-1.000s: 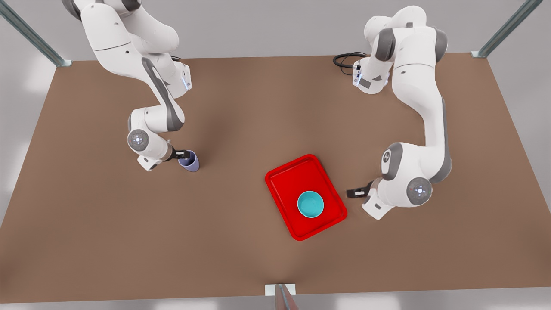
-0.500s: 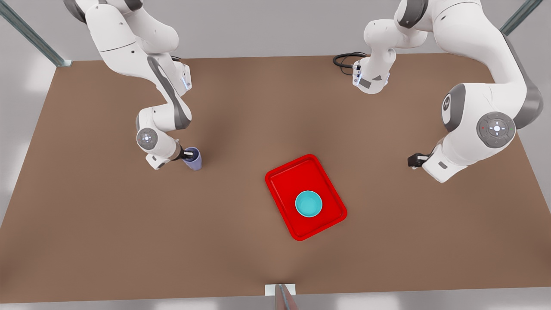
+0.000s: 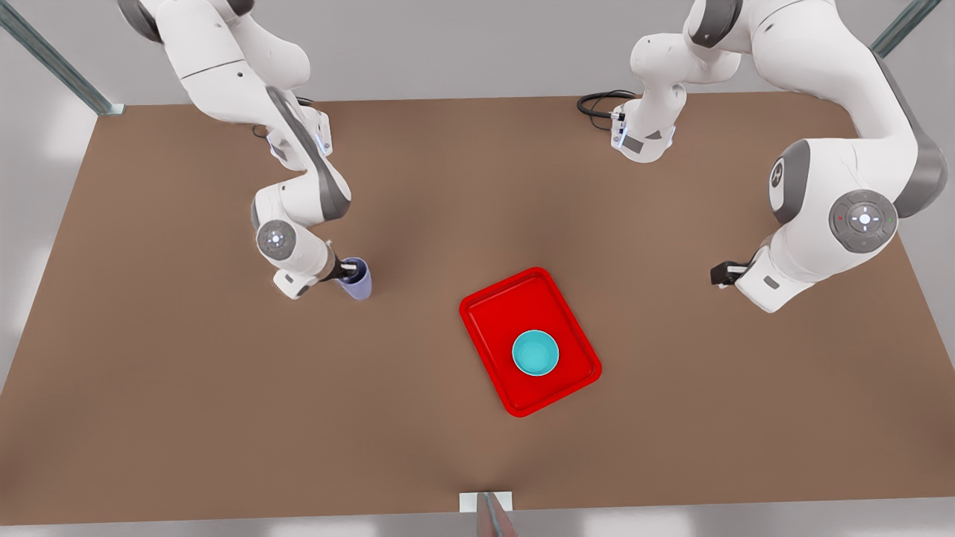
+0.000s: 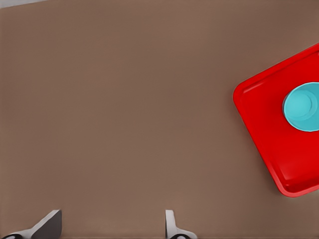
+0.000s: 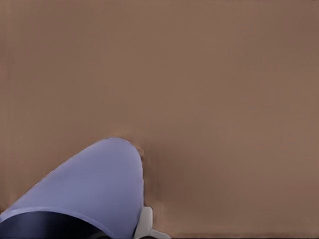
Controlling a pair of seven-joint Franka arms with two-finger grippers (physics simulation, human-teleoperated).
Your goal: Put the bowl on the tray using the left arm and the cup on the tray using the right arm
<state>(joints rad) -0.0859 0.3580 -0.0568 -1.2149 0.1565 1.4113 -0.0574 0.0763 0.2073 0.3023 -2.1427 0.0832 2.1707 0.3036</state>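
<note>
Front view: the cup [image 3: 357, 279] is clamped by the right gripper [image 3: 345, 268] for carrying to the tray [image 3: 489, 313]; the bowl [image 3: 535, 353] is placed there, so the left gripper [image 3: 721, 273] waits, fingers [image 4: 170, 225] apart.

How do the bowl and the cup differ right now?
The bowl is teal, wide and shallow; the cup is lavender, narrower and taller. The bowl sits on the red tray, free of any claw; the cup is off the tray, gripped at its rim by the right claw. The left claw waits open, apart from both. Both are plain and handleless.
</note>
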